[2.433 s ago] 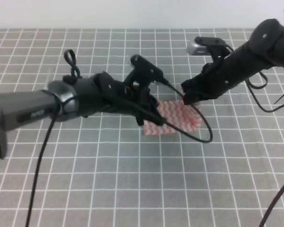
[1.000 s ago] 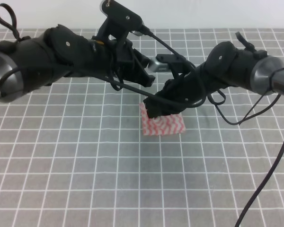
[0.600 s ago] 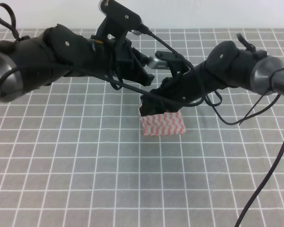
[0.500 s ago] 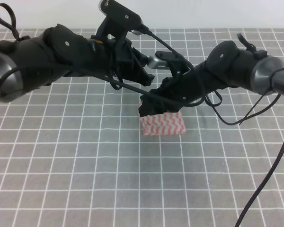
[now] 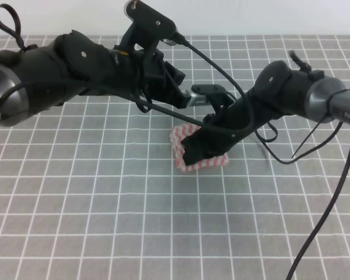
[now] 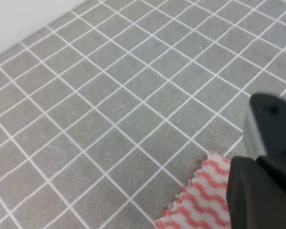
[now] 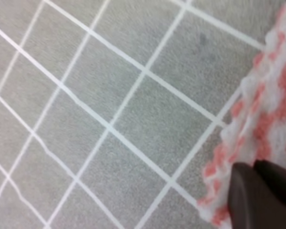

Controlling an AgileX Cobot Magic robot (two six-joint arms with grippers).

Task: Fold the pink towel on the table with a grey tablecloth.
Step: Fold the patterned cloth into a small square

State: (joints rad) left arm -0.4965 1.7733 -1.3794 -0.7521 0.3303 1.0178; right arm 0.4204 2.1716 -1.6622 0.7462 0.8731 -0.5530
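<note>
Pink towel (image 5: pixel 203 151) lying mid-tabletop (image 5: pixel 105 221) on the grey grid cloth. Right claw (image 5: pixel 193 153) down on its near-left part, seemingly pinching an edge. Left claw (image 5: pixel 176 87) raised beyond it, far-left; spread or closed, can't tell.

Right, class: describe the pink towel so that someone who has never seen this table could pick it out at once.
Start with the table with a grey tablecloth, printed all over with a thin white square grid. Near its middle, under the right gripper, lies the pink towel, a small folded cloth. Its pink-red and white zigzag stripes and scalloped edge are the only colour and pattern besides the grid.
</note>
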